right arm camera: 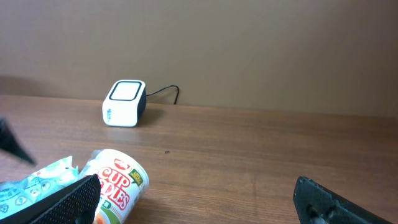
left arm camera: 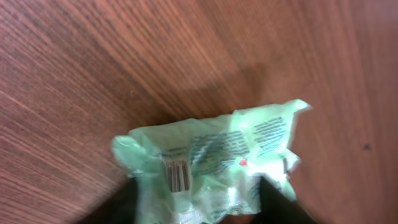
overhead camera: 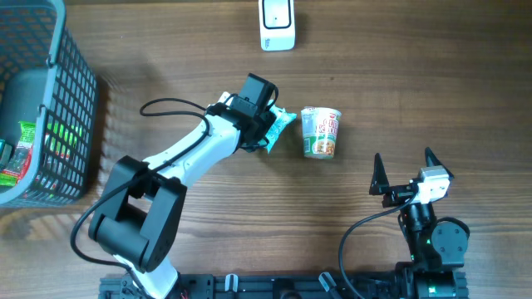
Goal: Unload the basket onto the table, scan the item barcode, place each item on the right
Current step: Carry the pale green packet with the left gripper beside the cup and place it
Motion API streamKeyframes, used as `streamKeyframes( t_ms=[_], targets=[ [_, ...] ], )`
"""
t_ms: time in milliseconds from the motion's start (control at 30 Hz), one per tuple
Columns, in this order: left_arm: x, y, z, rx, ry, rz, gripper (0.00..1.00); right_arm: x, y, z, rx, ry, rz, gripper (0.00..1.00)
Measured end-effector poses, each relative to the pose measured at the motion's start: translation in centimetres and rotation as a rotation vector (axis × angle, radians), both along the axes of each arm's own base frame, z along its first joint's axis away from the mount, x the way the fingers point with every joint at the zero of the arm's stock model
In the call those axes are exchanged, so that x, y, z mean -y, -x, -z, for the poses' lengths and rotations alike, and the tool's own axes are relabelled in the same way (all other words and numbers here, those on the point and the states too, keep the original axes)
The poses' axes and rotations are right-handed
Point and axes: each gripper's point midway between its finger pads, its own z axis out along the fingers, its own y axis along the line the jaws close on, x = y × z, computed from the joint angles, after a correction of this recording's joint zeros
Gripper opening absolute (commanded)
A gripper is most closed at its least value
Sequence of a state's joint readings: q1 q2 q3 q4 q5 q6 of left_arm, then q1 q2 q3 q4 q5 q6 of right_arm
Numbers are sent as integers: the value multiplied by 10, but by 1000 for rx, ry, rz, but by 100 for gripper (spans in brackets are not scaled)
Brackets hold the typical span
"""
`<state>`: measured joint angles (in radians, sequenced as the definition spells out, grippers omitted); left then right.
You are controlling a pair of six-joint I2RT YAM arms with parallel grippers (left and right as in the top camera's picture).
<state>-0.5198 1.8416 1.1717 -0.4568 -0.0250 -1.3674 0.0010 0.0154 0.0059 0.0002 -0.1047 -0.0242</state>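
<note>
One green packet (left arm camera: 217,155), between left gripper (left arm camera: 196,202) fingers

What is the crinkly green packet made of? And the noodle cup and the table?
The green packet looks like thin plastic film: it is wrinkled and a bit glossy. The noodle cup seems to be paper or foam with colourful print on its side; I cannot tell which. The table looks like wood or wood-pattern laminate, with brown grain lines.

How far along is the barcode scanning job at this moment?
Done: a green packet and a cup noodles lie on the table, outside the basket. In hand: the left claw straddles the packet; grip unclear. Left: bringing its barcode to the white scanner. The right claw is open and empty.
</note>
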Motion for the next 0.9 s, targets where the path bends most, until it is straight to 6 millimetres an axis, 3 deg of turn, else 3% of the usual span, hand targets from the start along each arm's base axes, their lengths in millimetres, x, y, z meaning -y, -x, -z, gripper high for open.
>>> streamKeyframes(
  t_ms=[167,233,267,333,433,533,733,833,900],
  targets=[
    [-6,-12,-20,71,7,21,99,0,0,0,0,0,0,100],
    [-9,-16,-40,124,8,49,92,0,0,0,0,0,0,99],
    [-10,-18,-49,148,8,60,73,0,0,0,1,0,0,100],
    [-10,-20,-73,216,4,105,4,0,0,0,0,0,0,100],
    [-10,-19,-83,258,-32,183,4,0,0,0,0,0,0,100],
    [-6,-16,-73,252,-85,273,4,0,0,0,1,0,0,100],
    [-1,-8,-26,161,-171,403,4,0,0,0,0,0,0,100],
    [-4,-1,-3,99,-198,431,8,0,0,0,0,0,0,99],
    [-8,6,7,52,-211,444,16,0,0,0,0,0,0,100]
  ],
)
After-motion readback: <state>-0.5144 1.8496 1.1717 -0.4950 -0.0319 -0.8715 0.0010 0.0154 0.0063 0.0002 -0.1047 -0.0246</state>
